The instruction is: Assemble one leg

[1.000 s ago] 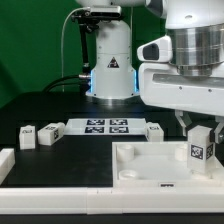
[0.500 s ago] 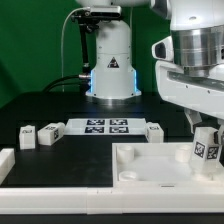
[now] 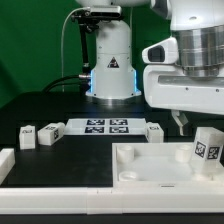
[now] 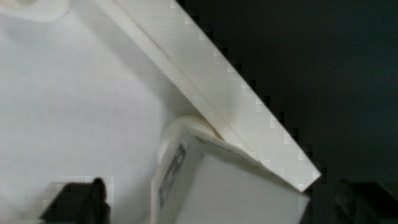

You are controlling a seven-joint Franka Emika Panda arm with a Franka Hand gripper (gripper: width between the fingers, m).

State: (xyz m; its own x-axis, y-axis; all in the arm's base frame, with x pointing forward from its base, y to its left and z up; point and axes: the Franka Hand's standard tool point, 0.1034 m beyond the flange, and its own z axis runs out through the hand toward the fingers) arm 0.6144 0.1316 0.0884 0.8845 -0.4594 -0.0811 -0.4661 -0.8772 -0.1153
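The leg (image 3: 207, 149), a small white block with a tag on its face, stands slightly tilted at the near right corner of the large white square panel (image 3: 140, 170). My gripper (image 3: 203, 124) hangs just above it with its jaws spread. One dark finger (image 3: 180, 122) shows left of the leg and apart from it. In the wrist view the leg (image 4: 240, 175) lies between the two dark fingers (image 4: 71, 202) of the gripper (image 4: 222, 212), with a gap on each side. The panel's raised edge (image 4: 222, 90) runs past it.
Two more small tagged blocks (image 3: 27, 136) (image 3: 48, 133) lie at the exterior view's left, and another (image 3: 155, 130) beside the marker board (image 3: 105, 126). The robot's base (image 3: 110, 60) stands behind. A white part (image 3: 6, 160) sits at the left edge.
The gripper first shifted to the exterior view's right with the leg, then let go. The leg now stands tilted on the panel's corner.
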